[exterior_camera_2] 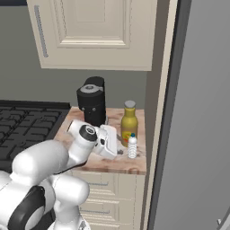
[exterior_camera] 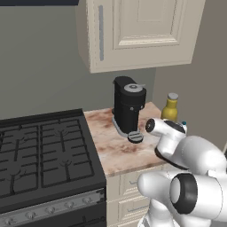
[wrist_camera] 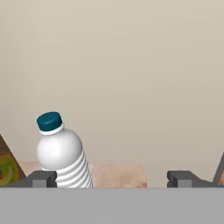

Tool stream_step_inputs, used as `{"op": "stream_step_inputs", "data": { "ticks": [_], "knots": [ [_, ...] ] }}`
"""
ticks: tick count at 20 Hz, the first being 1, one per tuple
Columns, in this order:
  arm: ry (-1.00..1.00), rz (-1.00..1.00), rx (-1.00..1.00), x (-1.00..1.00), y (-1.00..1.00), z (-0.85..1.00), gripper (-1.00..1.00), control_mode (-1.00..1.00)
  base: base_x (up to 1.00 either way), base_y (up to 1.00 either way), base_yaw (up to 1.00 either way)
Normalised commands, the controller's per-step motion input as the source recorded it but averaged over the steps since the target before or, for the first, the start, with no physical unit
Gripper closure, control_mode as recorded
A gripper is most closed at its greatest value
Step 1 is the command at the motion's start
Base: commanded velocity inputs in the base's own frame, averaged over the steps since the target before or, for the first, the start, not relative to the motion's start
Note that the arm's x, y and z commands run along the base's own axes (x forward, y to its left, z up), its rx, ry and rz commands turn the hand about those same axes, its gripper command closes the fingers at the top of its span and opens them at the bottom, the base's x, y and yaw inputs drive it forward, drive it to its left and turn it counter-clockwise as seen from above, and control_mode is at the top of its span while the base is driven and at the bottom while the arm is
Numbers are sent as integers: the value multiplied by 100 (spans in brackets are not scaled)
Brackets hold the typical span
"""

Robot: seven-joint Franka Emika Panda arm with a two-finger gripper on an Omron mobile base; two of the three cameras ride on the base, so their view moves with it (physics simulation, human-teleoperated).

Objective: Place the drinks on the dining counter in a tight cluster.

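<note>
A tiny clear ribbed water bottle [exterior_camera_2: 132, 146] with a blue cap stands upright near the front right of a small marble counter [exterior_camera_2: 112, 164]. My gripper [exterior_camera_2: 118, 152] is open, level with the bottle and just to its left. In the hand view the water bottle [wrist_camera: 61, 153] stands just inside the left fingertip [wrist_camera: 43, 178] of the open gripper [wrist_camera: 111, 179], and nothing is held. A fat yellow-amber bottle [exterior_camera_2: 129, 123] stands right behind the water bottle; it is also the yellow-amber bottle [exterior_camera: 170, 107] by the wall. The dining counter is out of view.
A black coffee machine [exterior_camera_2: 92, 101] stands at the back of the small counter, left of the bottles. The black stove [exterior_camera: 44, 155] adjoins the counter on the left. A tall grey appliance side [exterior_camera_2: 197, 112] closes the right, and cream wall cabinets [exterior_camera: 137, 31] hang overhead.
</note>
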Motion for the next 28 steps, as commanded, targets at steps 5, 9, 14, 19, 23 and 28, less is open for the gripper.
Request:
{"op": "stream_step_inputs", "data": {
  "ticks": [5,9,14,19,23,28],
  "knots": [
    [0,-2,0,16,-8,-8,-100,-100,0,0,0],
    [0,-8,0,8,-7,-8,-100,-100,0,0,0],
    [0,-11,0,14,-5,-9,-100,-100,0,0,0],
    [0,-1,0,25,0,-10,-100,-100,0,0,0],
    [0,0,0,31,2,-12,-100,-100,0,0,0],
    [0,0,0,24,0,-14,-100,-100,0,0,0]
  ]
}}
